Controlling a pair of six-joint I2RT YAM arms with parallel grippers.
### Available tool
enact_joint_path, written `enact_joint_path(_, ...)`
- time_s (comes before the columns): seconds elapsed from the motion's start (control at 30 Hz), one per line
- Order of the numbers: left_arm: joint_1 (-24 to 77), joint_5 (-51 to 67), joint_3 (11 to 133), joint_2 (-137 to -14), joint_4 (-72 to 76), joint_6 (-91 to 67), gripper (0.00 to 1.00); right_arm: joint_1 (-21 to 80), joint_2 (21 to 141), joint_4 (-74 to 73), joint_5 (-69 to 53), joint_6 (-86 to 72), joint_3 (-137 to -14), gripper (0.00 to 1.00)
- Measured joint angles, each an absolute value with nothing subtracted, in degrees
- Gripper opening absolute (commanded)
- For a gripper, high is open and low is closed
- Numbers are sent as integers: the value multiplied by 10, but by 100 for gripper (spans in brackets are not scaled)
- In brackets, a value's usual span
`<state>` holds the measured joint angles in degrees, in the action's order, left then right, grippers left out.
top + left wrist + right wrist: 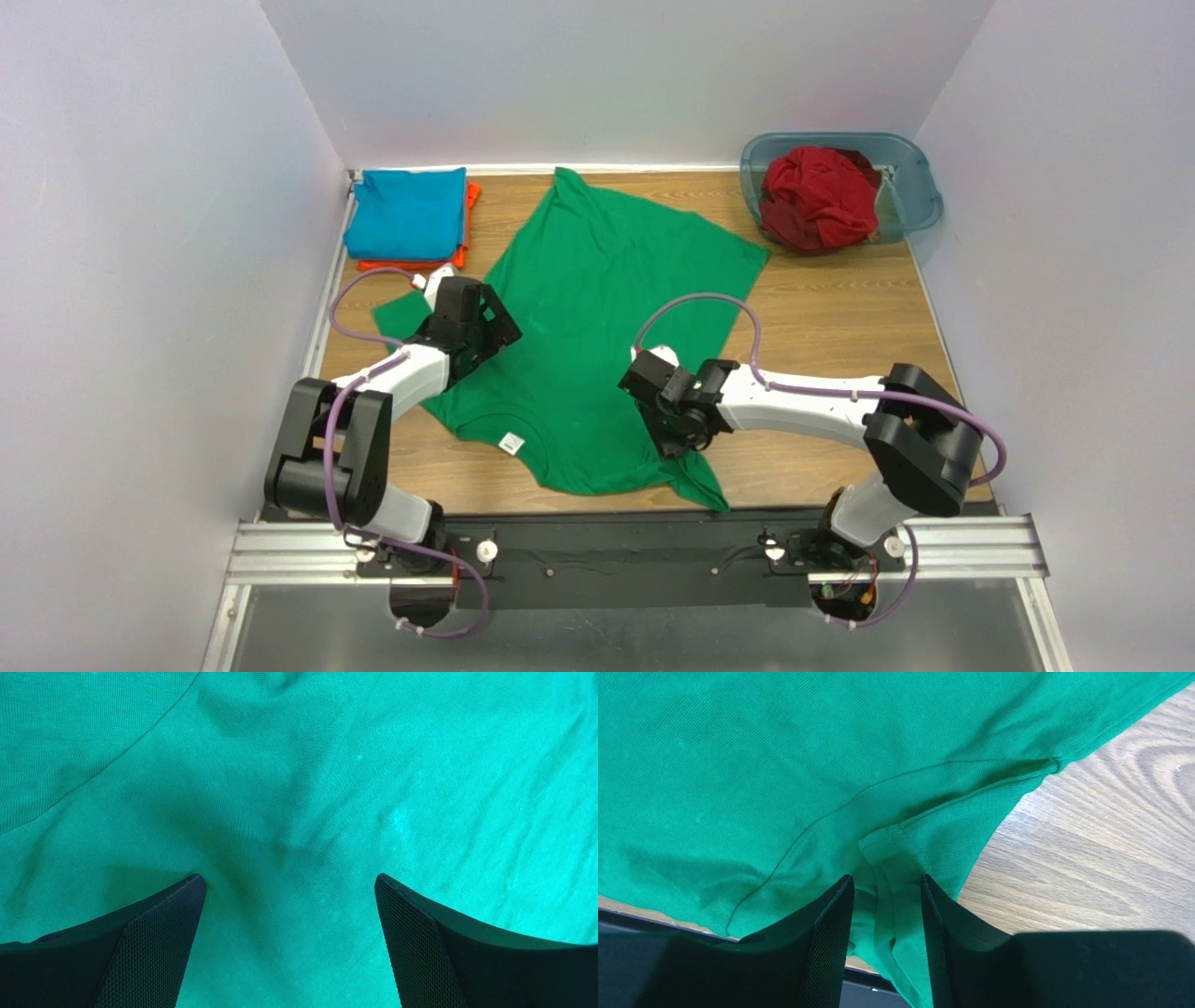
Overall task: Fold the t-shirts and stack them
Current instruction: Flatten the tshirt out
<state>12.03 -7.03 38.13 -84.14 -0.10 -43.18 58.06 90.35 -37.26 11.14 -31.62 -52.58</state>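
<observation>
— Whereabouts of the bright green cotton t-shirt [603, 308]?

— Spread open across the middle of the wooden tabletop [842, 308], small white tag [512, 444] toward the near edge. Not yet folded.

— And the rest?

— Folded teal-blue t-shirt [407, 213] atop an orange t-shirt [474, 193] in the far left corner. Crumpled dark red t-shirt [818, 196] inside the translucent blue-grey plastic tub [919, 189], far right.

— State of the fingers?

— Left fingers [168, 938] spread wide over plain green cloth by the left sleeve, holding nothing. Right fingers [829, 945] drawn close on a bunched fold of sleeve hem at the near right edge, not pinching it.

— Handling?

— Probably light, soft and limp. Likely to sag, drag and crease, and hardly slippery. Best taken by hems or seams at matching corners, lifted low, both sides together.
</observation>
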Motion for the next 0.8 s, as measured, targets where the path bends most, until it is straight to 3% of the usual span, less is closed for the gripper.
enact_joint_path(0.1, 120, -70, 381, -841, -1, -432, 98, 581, 903, -372, 108, -317, -525, 29)
enact_joint_path(0.13, 120, -70, 381, -842, -1, -432, 98, 581, 903, -372, 107, -317, -525, 20)
enact_joint_path(0.17, 120, -71, 381, -842, -1, -432, 98, 581, 903, -372, 107, -315, -525, 20)
enact_joint_path(0.33, 120, -75, 385, -845, -2, -432, 98, 581, 899, -371, 107, -330, -521, 1)
enact_joint_path(0.63, 120, -89, 391, -850, -8, -431, 98, 581, 755, -385, 112, -362, -484, 1)
enact_joint_path(0.73, 120, -90, 394, -853, -11, -431, 98, 581, 737, -387, 103, -362, -476, 27)
enact_joint_path(0.77, 120, -91, 395, -853, -13, -431, 98, 581, 740, -387, 96, -359, -475, 45)
enact_joint_path(0.8, 120, -91, 396, -853, -13, -431, 98, 581, 747, -387, 91, -356, -474, 54)
